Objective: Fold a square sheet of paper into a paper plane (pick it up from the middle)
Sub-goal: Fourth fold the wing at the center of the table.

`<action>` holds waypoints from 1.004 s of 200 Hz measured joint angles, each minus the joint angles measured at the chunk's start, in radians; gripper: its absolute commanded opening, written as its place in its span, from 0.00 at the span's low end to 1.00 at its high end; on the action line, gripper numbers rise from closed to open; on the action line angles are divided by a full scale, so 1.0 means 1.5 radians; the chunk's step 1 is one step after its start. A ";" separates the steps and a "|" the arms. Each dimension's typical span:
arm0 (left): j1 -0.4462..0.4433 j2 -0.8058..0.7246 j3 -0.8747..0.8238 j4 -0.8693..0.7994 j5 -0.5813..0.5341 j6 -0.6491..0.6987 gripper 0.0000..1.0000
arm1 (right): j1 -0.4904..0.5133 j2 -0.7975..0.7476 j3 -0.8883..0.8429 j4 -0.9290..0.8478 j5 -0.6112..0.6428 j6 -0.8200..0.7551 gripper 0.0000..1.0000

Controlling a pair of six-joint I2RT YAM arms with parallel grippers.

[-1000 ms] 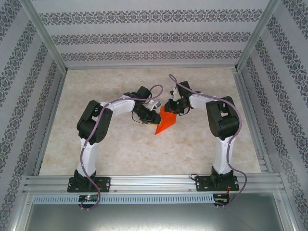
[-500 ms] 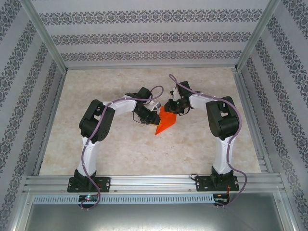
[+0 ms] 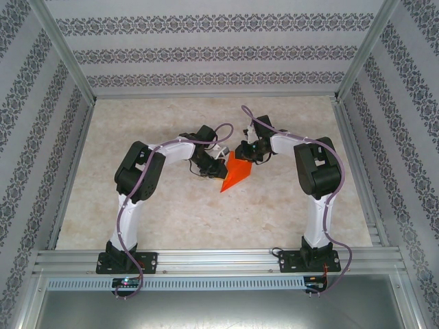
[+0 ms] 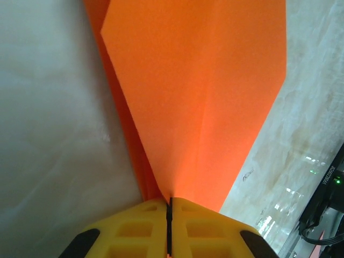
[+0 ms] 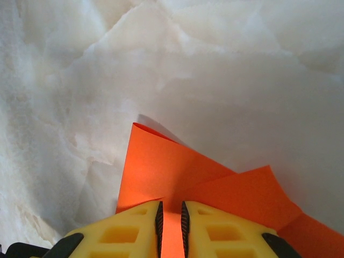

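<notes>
The orange-red paper [image 3: 234,176] lies mid-table, folded to a point that faces the near left. In the left wrist view the paper [image 4: 199,97] widens away from the jaws with a centre crease. My left gripper [image 3: 220,164] [image 4: 169,200] is shut on its narrow end, yellow fingers pressed together. My right gripper [image 3: 242,152] [image 5: 171,204] sits at the far edge of the paper [image 5: 177,172]. Its fingers stand a narrow gap apart, with an orange strip showing between them. A flap curls up to their left.
The pale marbled tabletop [image 3: 171,212] is bare around the arms. Aluminium rails [image 3: 219,259] run along the near edge, and patterned walls close in the left, right and back. Both arms' cables [image 3: 226,127] arch above the wrists.
The left arm's elbow has drifted slightly right and the paper's point has shifted a little left. The right arm has barely moved.
</notes>
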 measured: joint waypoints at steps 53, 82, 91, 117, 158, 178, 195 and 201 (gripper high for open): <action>0.000 0.006 0.005 -0.004 -0.005 0.001 0.11 | 0.000 0.000 0.000 0.001 0.000 0.000 0.21; 0.000 0.007 0.010 -0.012 -0.012 0.003 0.10 | 0.000 0.000 0.000 0.001 -0.001 0.000 0.22; 0.000 0.007 0.011 -0.014 -0.014 0.004 0.10 | 0.000 0.000 0.000 0.001 0.000 0.000 0.22; -0.002 0.008 0.014 -0.018 -0.021 0.009 0.10 | 0.000 -0.002 0.000 0.001 -0.001 0.001 0.24; -0.005 0.013 0.025 -0.033 -0.026 0.023 0.10 | 0.000 -0.020 -0.007 0.008 0.000 0.003 0.25; -0.006 0.014 0.027 -0.036 -0.028 0.028 0.10 | 0.000 -0.039 -0.014 0.017 -0.005 0.009 0.25; -0.006 0.014 0.027 -0.036 -0.029 0.031 0.10 | -0.003 -0.058 -0.026 0.031 -0.014 0.021 0.24; -0.006 0.014 0.027 -0.037 -0.029 0.031 0.11 | -0.004 -0.064 -0.032 0.036 -0.019 0.026 0.24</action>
